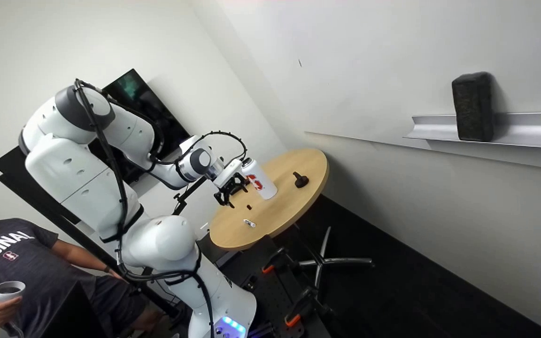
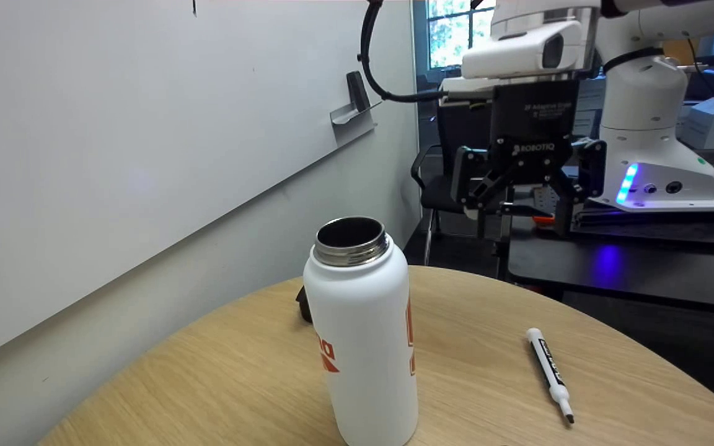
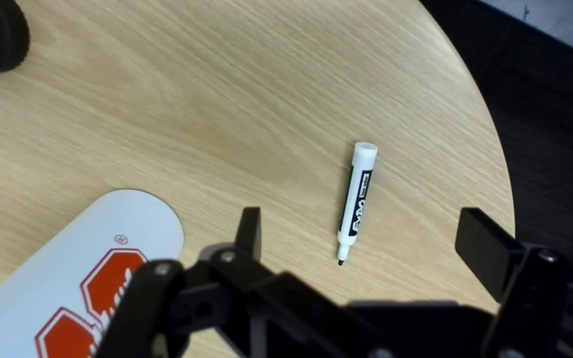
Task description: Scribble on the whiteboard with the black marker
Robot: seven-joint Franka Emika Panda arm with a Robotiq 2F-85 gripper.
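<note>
Wrist view: the slim, white-barrelled black marker (image 3: 357, 199) lies uncapped on the round, pale wood-grain worktop (image 3: 217, 124). The black two-fingered tool (image 3: 366, 241) is spread wide and holds nothing; the marker shows in the gap, but lies on the worktop beyond the fingers. The step in hand, I judge, is the grasp. The barrel runs nearly square to the closing direction, so a slight turn should lay the fingers flat against it. Aim for the labelled part rather than the tapered nose, leaving the tip clear for writing. One finger overlaps the tall white bottle with red print (image 3: 43, 293) here, so lower carefully on that side.

In an exterior view, the bottle stands upright, and the tool hangs above the marker's level, fingers pointing down. It should line up over the marker before descending, then close low around the barrel; a shallow pinch could let it roll. Pressing on the flat white whiteboard (image 2: 146, 142) will likely twist a loose grip.

In an exterior view, a small black piece (image 1: 249, 207), perhaps the marker's cap, lies near the marker; avoid pinching it. A block-shaped black eraser (image 1: 473, 107) rests on the grey metal tray (image 1: 526, 129), so strokes belong higher up.
</note>
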